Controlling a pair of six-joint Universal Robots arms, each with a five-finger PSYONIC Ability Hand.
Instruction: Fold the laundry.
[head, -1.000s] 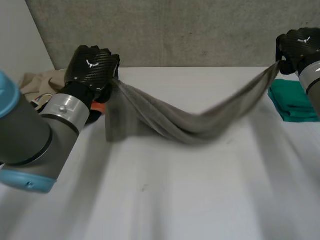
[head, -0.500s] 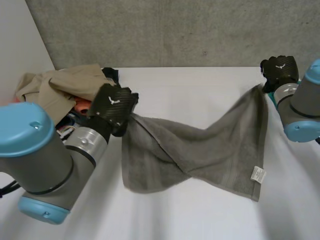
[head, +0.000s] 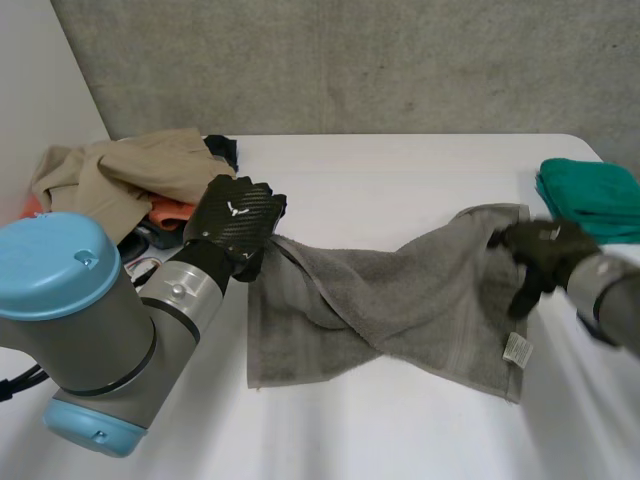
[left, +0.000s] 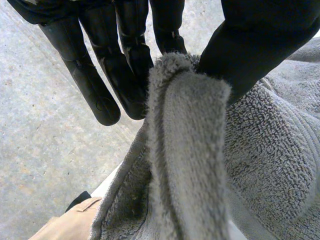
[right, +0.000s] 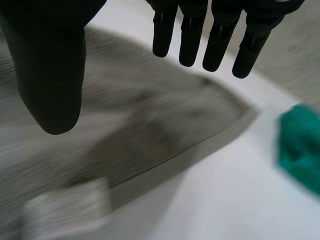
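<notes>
1. With the left hand (head: 235, 220): pinches a rolled edge of the grey towel (head: 400, 300) between thumb and fingers, at the towel's far left corner, raised a little off the tabletop (head: 400, 170).
2. With the right hand (head: 545, 250): hovers over the towel's right edge, fingers straight and set apart from the thumb, holding nothing.
3. As for the towel: lies mostly down on the tabletop, long axis running from one hand across to the other, twisted through the middle, with a white label (head: 516, 348) at the near right corner.
4. Around the work: a green cloth (head: 590, 195) just beyond the right hand, and a heap of clothes (head: 120, 170) behind the left hand, neither on the towel.
5. Deciding relation: right edge directly beneath the open palm, with the far right corner just past the fingers and far closer to this hand than to the left one.
6. Judged next: move the right hand, still open, in over the towel's right part, nearer the label.
7. Judged risk: a spoiled fold from the twist, unless drawn out along the long axis first.
</notes>
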